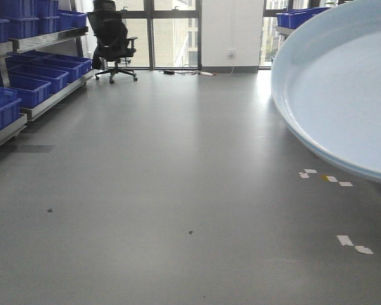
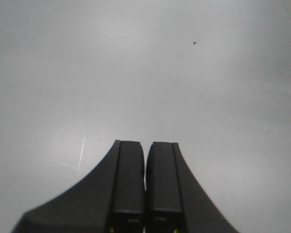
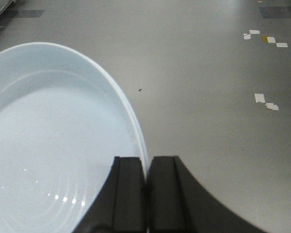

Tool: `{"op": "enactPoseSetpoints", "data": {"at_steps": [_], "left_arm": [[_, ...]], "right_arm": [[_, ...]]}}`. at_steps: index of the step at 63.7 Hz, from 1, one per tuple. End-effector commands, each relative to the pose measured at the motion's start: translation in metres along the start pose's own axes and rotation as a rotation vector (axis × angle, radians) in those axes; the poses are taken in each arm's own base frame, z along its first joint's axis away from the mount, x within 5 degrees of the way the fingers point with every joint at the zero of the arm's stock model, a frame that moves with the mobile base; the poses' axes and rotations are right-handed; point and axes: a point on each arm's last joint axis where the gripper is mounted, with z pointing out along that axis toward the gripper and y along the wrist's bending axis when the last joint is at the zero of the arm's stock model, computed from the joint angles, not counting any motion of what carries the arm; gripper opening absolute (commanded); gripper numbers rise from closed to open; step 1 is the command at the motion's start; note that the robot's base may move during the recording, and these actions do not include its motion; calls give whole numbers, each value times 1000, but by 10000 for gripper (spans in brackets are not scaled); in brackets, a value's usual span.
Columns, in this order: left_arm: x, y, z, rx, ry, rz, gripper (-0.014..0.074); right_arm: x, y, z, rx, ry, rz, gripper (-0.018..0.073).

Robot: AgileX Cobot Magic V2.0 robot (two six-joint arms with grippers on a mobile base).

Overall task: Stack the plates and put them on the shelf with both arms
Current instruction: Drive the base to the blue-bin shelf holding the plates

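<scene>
One pale plate (image 3: 53, 145) is in view, held clear above the grey floor (image 1: 178, 165) at the right of the front view. Jaws of the right gripper (image 3: 146, 162) are clamped on its rim, plate extending left. Jaws of the left gripper (image 2: 145, 148) are pressed together, nothing between them. The shelf (image 1: 54, 95) with blue crates (image 1: 28, 89) stands far left

My right gripper (image 3: 146, 161) is holding the plate (image 3: 48, 141) by its rim above the floor (image 1: 178, 190); crates (image 1: 26, 89) are sitting on racks (image 1: 47, 39) far left.
</scene>
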Motion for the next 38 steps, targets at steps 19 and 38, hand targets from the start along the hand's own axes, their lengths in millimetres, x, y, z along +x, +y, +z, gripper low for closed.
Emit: {"op": "enactPoseSetpoints", "data": {"at_steps": [19, 38], "left_arm": [[-14, -3, -5, 23, -98, -9, 83], [-14, -3, -5, 23, -98, -9, 83]], "right_arm": [[-17, 4, -5, -32, -120, -8, 57], [-17, 4, -5, -32, -120, -8, 57]]}}
